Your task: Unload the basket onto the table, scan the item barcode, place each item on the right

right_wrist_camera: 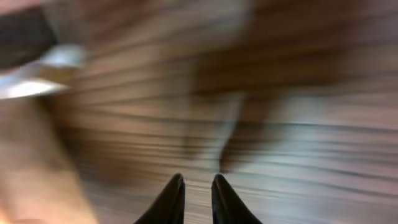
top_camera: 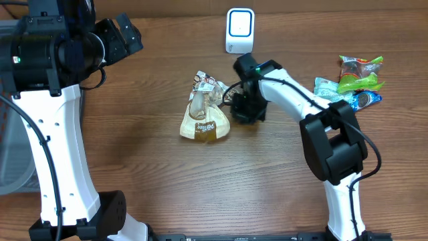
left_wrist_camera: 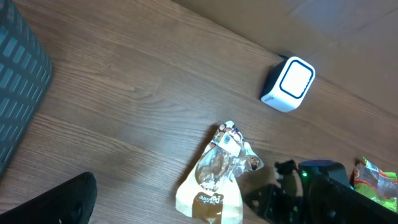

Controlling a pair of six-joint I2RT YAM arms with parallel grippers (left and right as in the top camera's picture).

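The item, a cream snack bag (top_camera: 204,120) with a brown label, lies at the table's middle, its crinkled top toward the white barcode scanner (top_camera: 239,30) at the back. My right gripper (top_camera: 244,107) is low over the wood just right of the bag. Its view is motion-blurred: the gripper (right_wrist_camera: 198,186) stands nearly shut, a thin strip of bare wood in the gap, and the bag (right_wrist_camera: 31,155) is a pale smear on the left. My left gripper (top_camera: 127,37) hangs open high at the back left. From there I see the bag (left_wrist_camera: 214,180), the scanner (left_wrist_camera: 289,84) and two dark fingers (left_wrist_camera: 59,199).
Several bright snack packets (top_camera: 354,84) are piled at the right edge, and a green one (left_wrist_camera: 376,180) shows in the left wrist view. A grey slatted bin (left_wrist_camera: 18,93) stands on the table's left side.
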